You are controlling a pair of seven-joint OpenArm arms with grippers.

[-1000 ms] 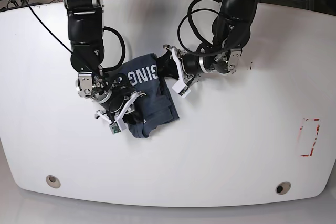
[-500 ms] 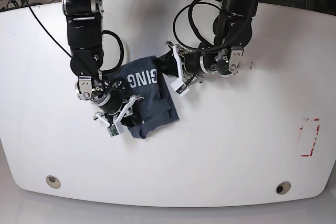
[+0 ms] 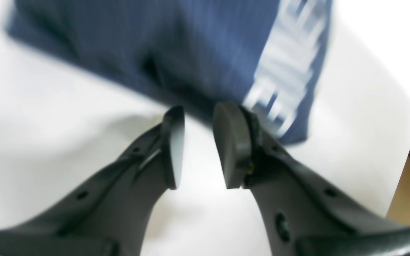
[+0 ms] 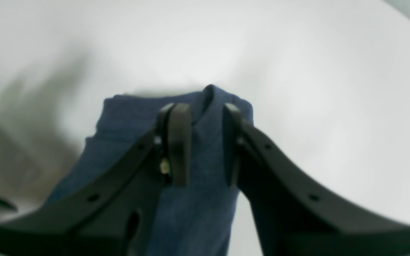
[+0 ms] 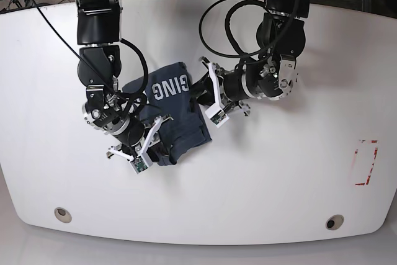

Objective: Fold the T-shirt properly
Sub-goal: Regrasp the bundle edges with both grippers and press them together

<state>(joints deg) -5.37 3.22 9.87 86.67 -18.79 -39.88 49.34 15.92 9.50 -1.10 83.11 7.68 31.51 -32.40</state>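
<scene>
The white table carries the T-shirt left of centre in the base view, already gathered into a compact, uneven bundle with the lettering facing up on its far half. The left gripper sits at the bundle's edge on the base view's right, its jaws parted by a narrow gap with bare table visible between them, so it grips nothing; the cloth edge lies just beyond its tips. The right gripper stands at the bundle's near corner, fingers parted above the blue fabric; it pinches nothing. Main risk: the bundle is lumpy, and a pull from one side alone would likely drag the whole stack and undo the layers rather than flatten them. A loose pinch could also shed the fabric mid-move. Cables loop above the left arm near the shirt and could snag. Red tape marks lie well apart, out of the way.
</scene>
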